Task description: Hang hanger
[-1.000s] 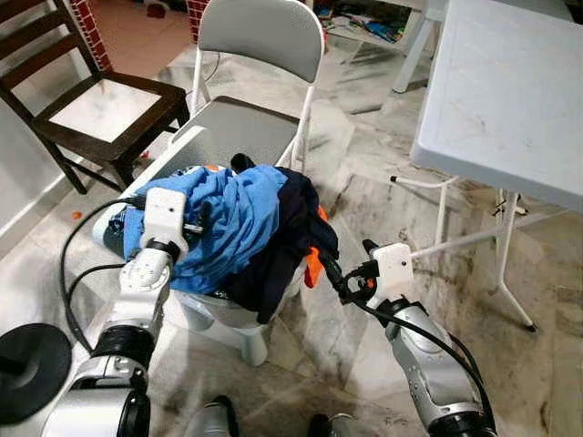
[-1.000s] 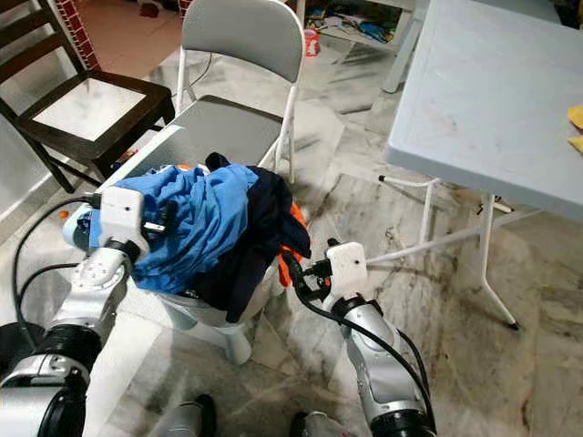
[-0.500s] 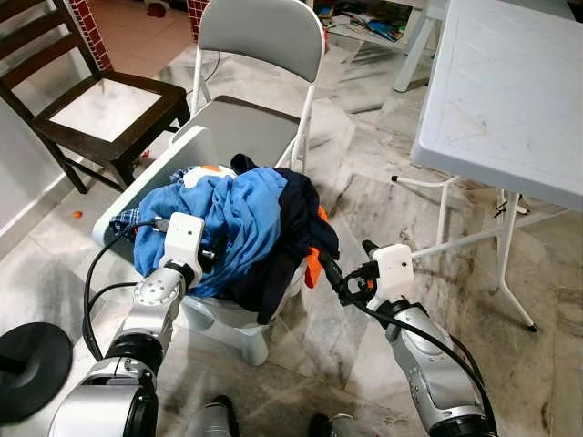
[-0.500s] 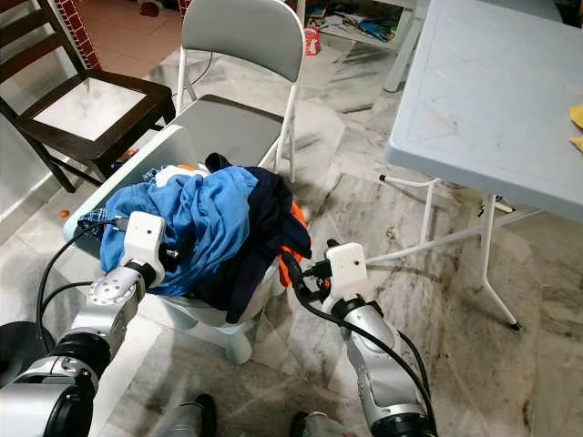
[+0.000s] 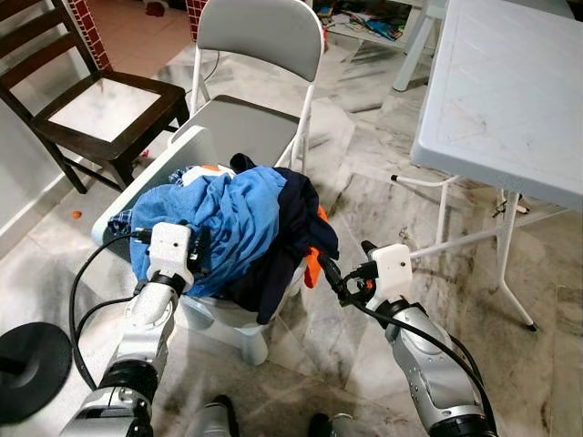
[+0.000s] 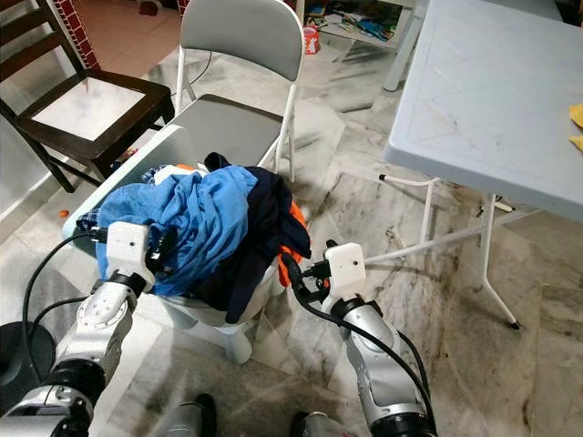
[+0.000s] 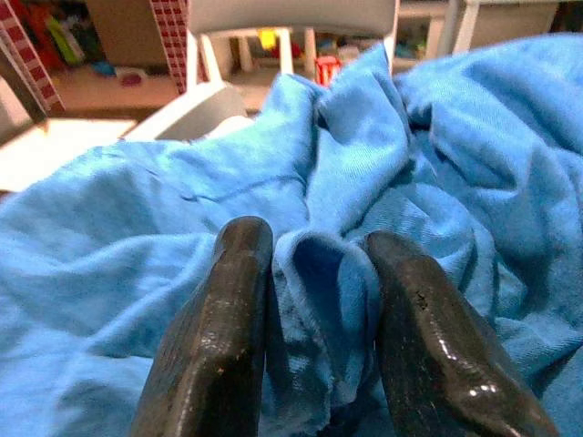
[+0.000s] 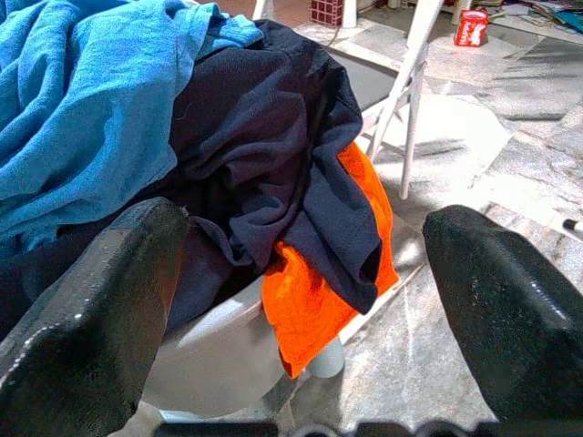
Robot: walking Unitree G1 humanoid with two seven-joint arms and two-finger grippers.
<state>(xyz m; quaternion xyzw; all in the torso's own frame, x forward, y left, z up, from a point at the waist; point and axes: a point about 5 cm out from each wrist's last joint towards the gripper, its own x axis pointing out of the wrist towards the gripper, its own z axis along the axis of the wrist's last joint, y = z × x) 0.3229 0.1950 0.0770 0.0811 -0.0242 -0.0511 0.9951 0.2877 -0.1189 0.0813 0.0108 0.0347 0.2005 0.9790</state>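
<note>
While right gripper (image 5: 330, 276) gapes, left gripper (image 7: 314, 300) is pinching blue cloth (image 5: 232, 218).

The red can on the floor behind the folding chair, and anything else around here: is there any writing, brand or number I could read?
None can be read.
Red can: pale marks on its side, too small and blurred to make out.
Blue garment, dark navy garment, orange cloth: no print or label visible.
White table: embossed lines, no text.
Left gripper and right gripper: no markings visible.
</note>
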